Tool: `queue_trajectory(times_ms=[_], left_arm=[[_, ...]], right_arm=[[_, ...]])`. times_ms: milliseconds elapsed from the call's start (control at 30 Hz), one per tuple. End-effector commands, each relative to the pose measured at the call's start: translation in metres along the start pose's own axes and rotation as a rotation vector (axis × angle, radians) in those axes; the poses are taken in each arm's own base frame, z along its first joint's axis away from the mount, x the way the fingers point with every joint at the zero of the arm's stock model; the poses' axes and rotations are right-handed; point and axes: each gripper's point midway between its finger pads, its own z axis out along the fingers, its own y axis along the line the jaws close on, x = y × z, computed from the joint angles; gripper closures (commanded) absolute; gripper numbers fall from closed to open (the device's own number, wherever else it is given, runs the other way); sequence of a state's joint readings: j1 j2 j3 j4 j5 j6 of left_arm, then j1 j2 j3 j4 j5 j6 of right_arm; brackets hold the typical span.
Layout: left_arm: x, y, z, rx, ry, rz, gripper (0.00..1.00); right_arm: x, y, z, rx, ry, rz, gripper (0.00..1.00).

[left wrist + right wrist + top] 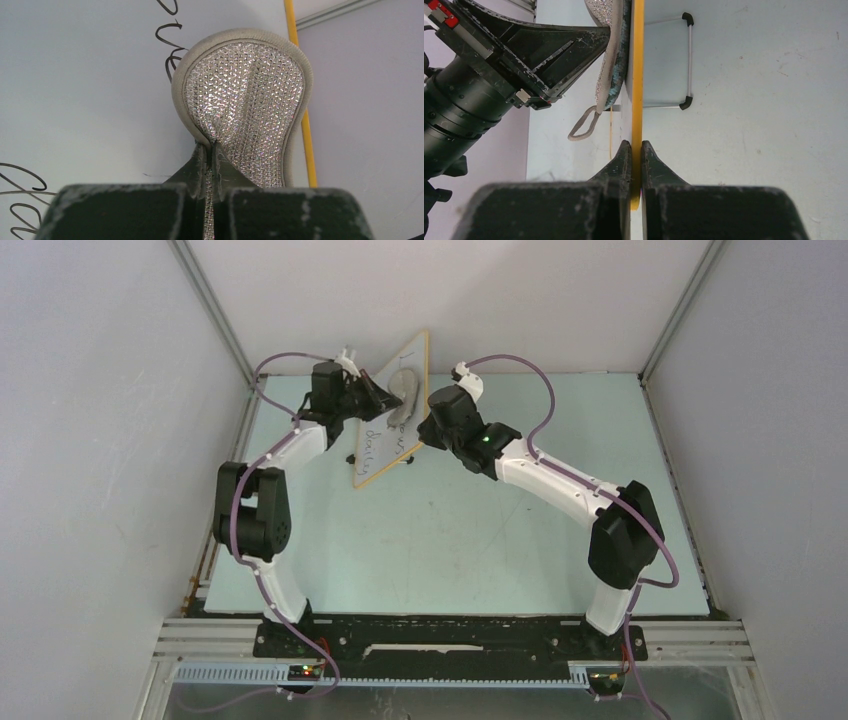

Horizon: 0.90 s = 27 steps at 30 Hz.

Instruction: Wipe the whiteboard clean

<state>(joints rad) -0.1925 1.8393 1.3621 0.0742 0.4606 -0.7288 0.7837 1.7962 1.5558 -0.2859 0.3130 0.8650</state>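
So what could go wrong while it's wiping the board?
The right end effector pinches the whiteboard only by its thin yellow edge, so a hard push might twist it loose. The left end effector grips just the rim of the pad, which could fold or slip out. Some writing might get missed.

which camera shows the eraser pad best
Left wrist: the pad sits mid-frame, its glittery mesh face and grey rim clear, pinched in the left gripper against the whiteboard. Right wrist shows it edge-on; top external, a small grey patch.
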Motion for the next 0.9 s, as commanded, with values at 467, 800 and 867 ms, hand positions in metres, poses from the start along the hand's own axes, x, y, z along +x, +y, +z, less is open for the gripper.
queue_trajectory(times_ms=[467,800,867], left_arm=[[0.024,0.094,-0.001,-0.19,0.081,-0.035,1.0],[0.017,-0.006,-0.018,0.051,-0.007,0.164,1.0],[0.019,-0.019,-0.018,0.072,-0.015,0.209,1.0]], right_arm=[[-0.007,0.029,-0.008,-0.141,-0.022,0.007,1.0],[-0.001,0.03,-0.006,-0.157,-0.005,0.003,1.0],[-0.002,0.031,-0.007,-0.16,-0.007,0.0,1.0]])
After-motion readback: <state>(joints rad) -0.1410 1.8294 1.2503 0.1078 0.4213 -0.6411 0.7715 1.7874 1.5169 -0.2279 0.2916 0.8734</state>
